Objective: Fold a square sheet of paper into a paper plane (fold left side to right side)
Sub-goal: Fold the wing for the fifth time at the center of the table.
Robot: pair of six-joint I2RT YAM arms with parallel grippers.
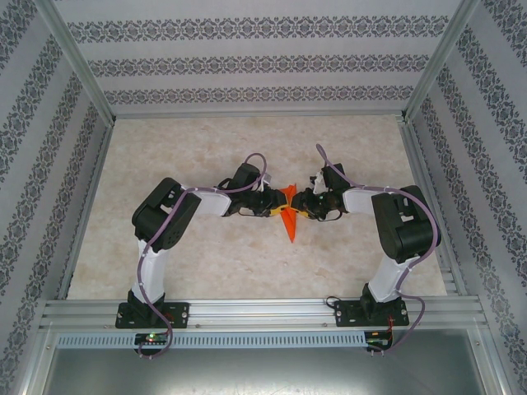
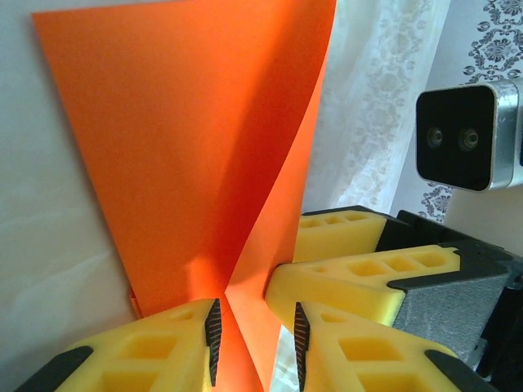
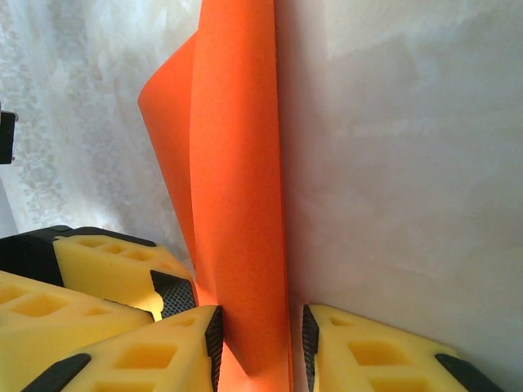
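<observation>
The square sheet of paper (image 1: pixel 289 220) is bright orange and folded to a pointed shape, tip toward the near edge, at the table's middle. In the left wrist view one layer (image 2: pixel 188 147) lies flat and a flap rises from a centre crease. My left gripper (image 2: pixel 257 343) (image 1: pixel 268 206) stands open astride that flap, with a gap to its right pad. The right gripper's yellow fingers (image 2: pixel 351 278) touch the flap from the right. In the right wrist view the paper (image 3: pixel 237 163) curls upright between the open jaws of my right gripper (image 3: pixel 261 343) (image 1: pixel 303 206).
The pale marbled table (image 1: pixel 247 148) is walled by patterned panels on three sides and by an aluminium rail at the near edge. Both arms meet tip to tip at the centre. The right wrist camera (image 2: pixel 458 135) sits close to the left gripper.
</observation>
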